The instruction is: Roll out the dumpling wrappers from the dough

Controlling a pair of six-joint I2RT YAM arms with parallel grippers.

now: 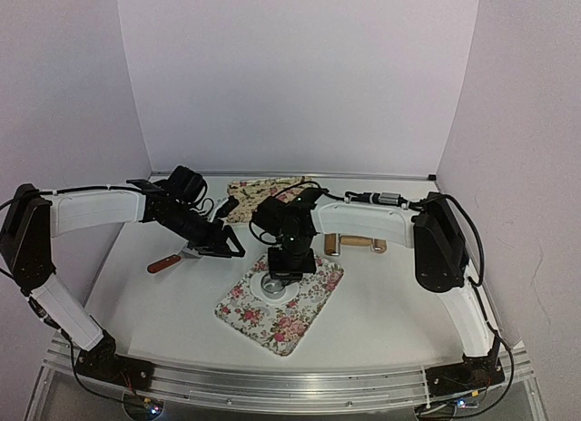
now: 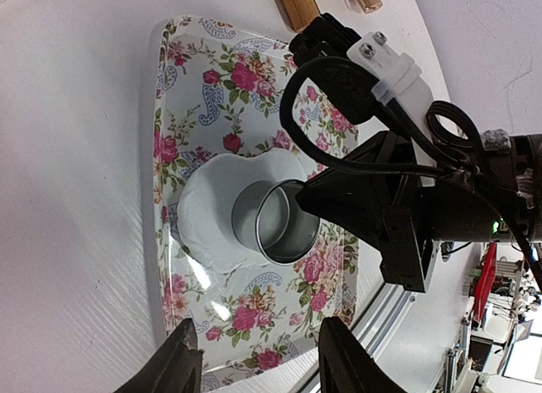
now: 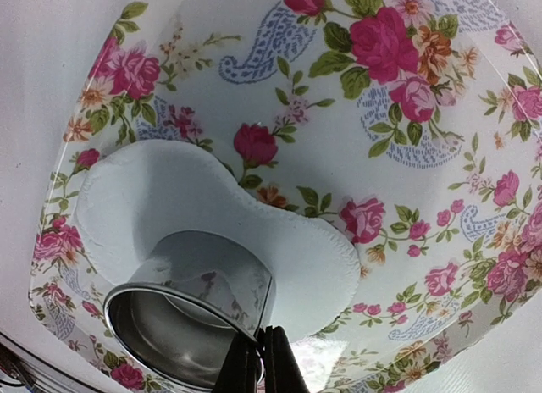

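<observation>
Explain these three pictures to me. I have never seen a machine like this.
These are two white-and-black robot arms bolted to a table's near edge. The wide picture looks down from above and behind them; the other two come from cameras on each wrist. On the white table lie a pink-flowered rectangular tray, a second flowered tray farther back, a wooden rolling pin and a brown-handled tool. On the near tray rests a flat white patch of dough. The right claw is shut on the wall of a shiny round metal ring standing on that dough. The left claw hangs open, holding nothing.
</observation>
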